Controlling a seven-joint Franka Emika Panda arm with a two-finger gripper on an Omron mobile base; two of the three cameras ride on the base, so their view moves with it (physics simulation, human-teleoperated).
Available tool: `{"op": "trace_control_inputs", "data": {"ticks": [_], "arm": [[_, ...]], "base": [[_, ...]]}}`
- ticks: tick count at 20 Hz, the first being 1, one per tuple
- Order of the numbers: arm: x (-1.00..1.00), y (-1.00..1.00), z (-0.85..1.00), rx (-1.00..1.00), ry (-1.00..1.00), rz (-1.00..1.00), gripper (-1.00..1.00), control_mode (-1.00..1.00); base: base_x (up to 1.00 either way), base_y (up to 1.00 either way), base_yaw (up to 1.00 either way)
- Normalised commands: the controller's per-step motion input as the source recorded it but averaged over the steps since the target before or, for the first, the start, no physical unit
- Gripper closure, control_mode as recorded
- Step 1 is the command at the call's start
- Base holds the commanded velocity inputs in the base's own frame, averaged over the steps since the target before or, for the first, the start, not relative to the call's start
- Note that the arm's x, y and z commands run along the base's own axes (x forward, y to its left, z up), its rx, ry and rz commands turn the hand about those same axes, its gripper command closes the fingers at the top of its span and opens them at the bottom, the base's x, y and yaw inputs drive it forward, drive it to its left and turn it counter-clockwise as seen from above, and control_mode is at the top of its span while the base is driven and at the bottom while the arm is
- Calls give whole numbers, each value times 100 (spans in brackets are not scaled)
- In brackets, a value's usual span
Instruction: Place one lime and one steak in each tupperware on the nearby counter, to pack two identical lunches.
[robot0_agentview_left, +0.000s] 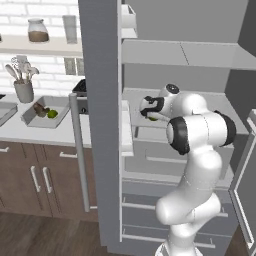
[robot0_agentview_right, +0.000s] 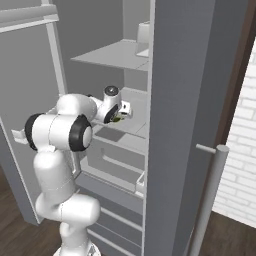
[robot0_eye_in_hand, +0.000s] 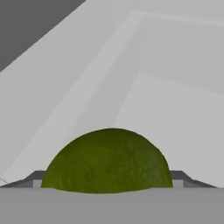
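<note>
My gripper (robot0_agentview_left: 150, 115) reaches into the open fridge, low over a grey shelf (robot0_agentview_left: 215, 102). Its jaws stand on either side of a green lime (robot0_eye_in_hand: 107, 162), and the dark fingertips (robot0_eye_in_hand: 36, 177) meet the lime's flanks. The same lime (robot0_agentview_right: 118, 119) peeks out under the hand in both base views. On the counter (robot0_agentview_left: 50, 136) to the left, one grey tupperware (robot0_agentview_left: 37, 123) holds a dark brown steak (robot0_agentview_left: 39, 108) and a second lime (robot0_agentview_left: 52, 114). Another tupperware (robot0_agentview_left: 4, 113) is cut off by the left edge, and its inside is hidden.
The fridge door (robot0_agentview_left: 102, 125) with its long silver handle (robot0_agentview_left: 80, 150) stands open between the arm and the counter. More fridge shelves (robot0_agentview_right: 115, 55) lie above the hand. A grey utensil cup (robot0_agentview_left: 23, 91) stands behind the trays.
</note>
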Motion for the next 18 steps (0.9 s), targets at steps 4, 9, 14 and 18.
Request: {"op": "trace_control_inputs", "data": {"ticks": [4,9,14,18], "arm": [[-100,-30,11,2,-18,0,100,-100],[-100,-6,46,0,0,0,100,-100],[-100,0,86,0,3,0,100,-100],[-100,0,99,0,0,0,100,-100]], "base": [[0,0,0],[0,0,0],[0,0,0],[0,0,0]]}}
